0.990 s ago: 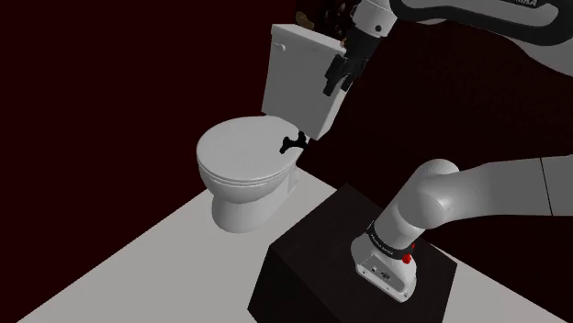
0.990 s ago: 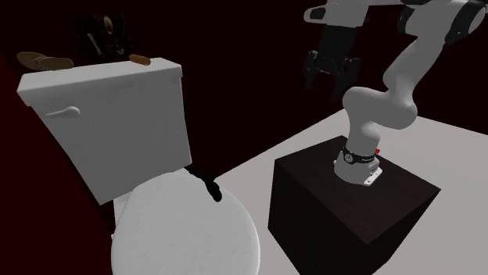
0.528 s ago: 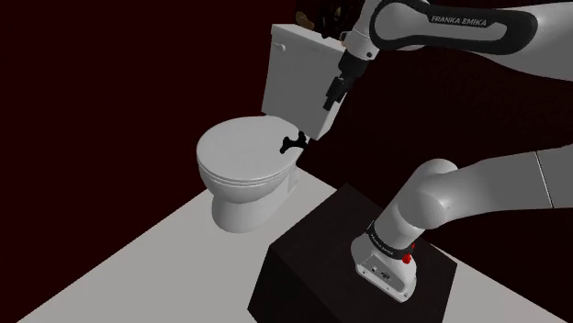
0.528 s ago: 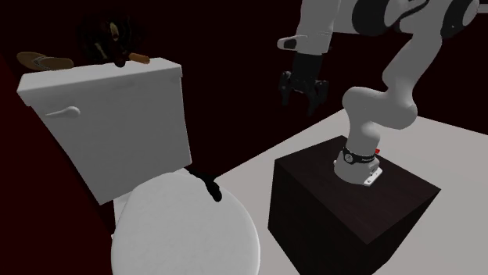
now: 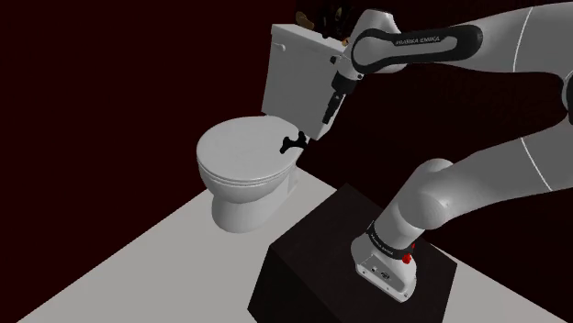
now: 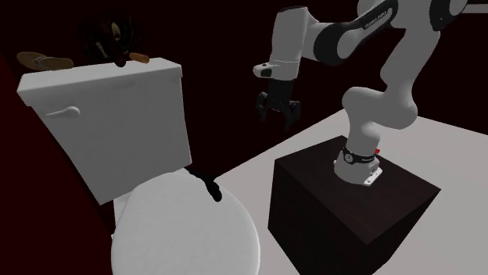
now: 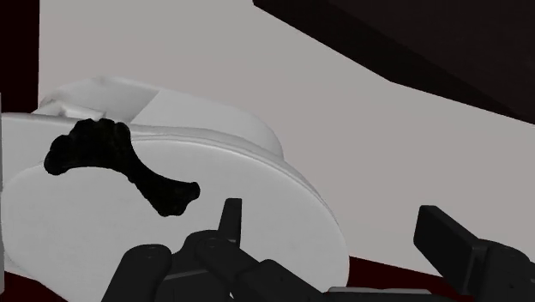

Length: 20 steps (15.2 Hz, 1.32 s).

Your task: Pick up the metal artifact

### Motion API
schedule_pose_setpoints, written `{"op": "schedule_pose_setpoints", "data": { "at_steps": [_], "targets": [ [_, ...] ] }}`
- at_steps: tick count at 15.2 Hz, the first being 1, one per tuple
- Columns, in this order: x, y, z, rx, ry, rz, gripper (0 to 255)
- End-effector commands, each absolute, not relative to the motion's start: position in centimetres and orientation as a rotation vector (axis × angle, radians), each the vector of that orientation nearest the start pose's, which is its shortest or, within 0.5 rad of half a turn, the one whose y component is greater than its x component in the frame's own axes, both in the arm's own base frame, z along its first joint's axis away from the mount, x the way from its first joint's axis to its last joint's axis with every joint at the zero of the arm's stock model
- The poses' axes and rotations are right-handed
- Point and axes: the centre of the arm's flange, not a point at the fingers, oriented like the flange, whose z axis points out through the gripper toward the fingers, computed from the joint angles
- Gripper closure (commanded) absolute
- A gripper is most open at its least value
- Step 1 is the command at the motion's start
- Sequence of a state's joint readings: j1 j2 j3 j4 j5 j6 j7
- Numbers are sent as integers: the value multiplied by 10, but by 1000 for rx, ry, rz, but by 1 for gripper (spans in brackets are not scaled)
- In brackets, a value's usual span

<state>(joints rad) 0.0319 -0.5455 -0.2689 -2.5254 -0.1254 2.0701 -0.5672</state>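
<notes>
In the shoulder view, a small black, knobbly artifact (image 5: 292, 141) lies on the closed lid of a white toilet (image 5: 243, 156), at the foot of the boxy white cistern (image 5: 298, 78). The white arm (image 5: 413, 41) brings the jaws down in front of the cistern's right edge, above the artifact and apart from it. At this angle I cannot tell how wide they stand. A dark cluster of oddments (image 5: 321, 16) sits on top of the cistern. The dark box stand (image 5: 312, 257) rests on the pale grey floor (image 5: 138, 257), beside the cistern.

The second exterior view shows the cistern's front with its white flush handle (image 6: 64, 112) and, on its top, a flat brown piece (image 6: 43, 61). Here the jaws are parted and empty, hanging in the air between the cistern and the stand, well apart from the artifact at the cistern's foot.

In the wrist view, the two black fingers (image 7: 230, 225) stand wide apart with nothing between them. Beyond them the artifact curves across the lid, one lumpy end towards the cistern. Its material is perhaps metal, though it is drawn plain black.
</notes>
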Motion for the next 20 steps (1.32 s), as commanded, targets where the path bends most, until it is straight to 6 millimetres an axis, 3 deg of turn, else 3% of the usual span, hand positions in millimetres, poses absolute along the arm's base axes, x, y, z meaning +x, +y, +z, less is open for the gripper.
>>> {"op": "schedule_pose_setpoints", "data": {
  "at_steps": [1, 11, 20],
  "targets": [
    [392, -115, 441, -3059, -745, -119, 0],
    [458, -179, 345, -2938, -1162, -64, 0],
    [529, -222, 258, -2780, -1520, -12, 0]
  ]
}}
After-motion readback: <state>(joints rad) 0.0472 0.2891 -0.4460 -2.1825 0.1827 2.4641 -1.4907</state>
